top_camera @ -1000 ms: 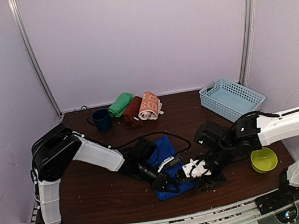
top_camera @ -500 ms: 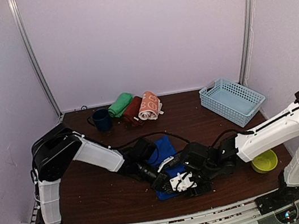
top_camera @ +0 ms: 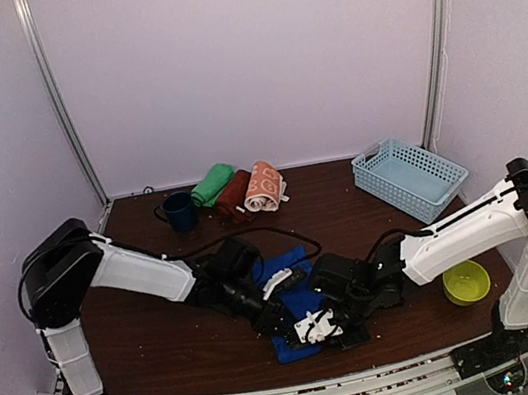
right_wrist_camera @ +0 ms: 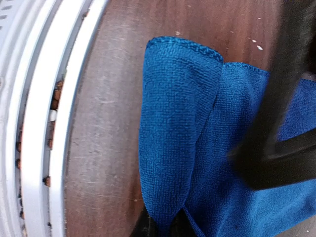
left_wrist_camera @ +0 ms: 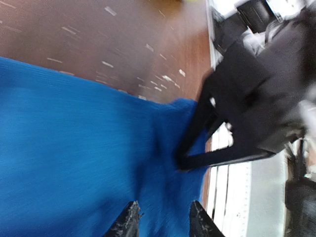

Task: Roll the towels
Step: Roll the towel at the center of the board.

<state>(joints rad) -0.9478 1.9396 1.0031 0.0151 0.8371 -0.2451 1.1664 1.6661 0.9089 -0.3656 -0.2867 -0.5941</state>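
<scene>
- Blue towel (top_camera: 285, 259): low centre of the top view, spread on the tabletop (top_camera: 164, 328), near edge folded over once, not yet rolled.
- Right claw (right_wrist_camera: 165, 228): clenched on that fold, at the bottom edge of its own view.
- Left claw (left_wrist_camera: 164, 222): released, fingertips apart just above the cloth.
- Apparently done: green towel (top_camera: 212, 184), maroon towel (top_camera: 233, 195) and orange towel (top_camera: 264, 185), rolled side by side, upper centre, beside the mug (top_camera: 180, 211).
- Probably left: rolling up the blue one.
- Only in the right wrist view: the doubled hem. Only from the top: the finished rolls.

Left tool (left_wrist_camera: 163, 220) now slack, right tool (right_wrist_camera: 165, 228) now tight on blue towel (right_wrist_camera: 177, 123)
</scene>
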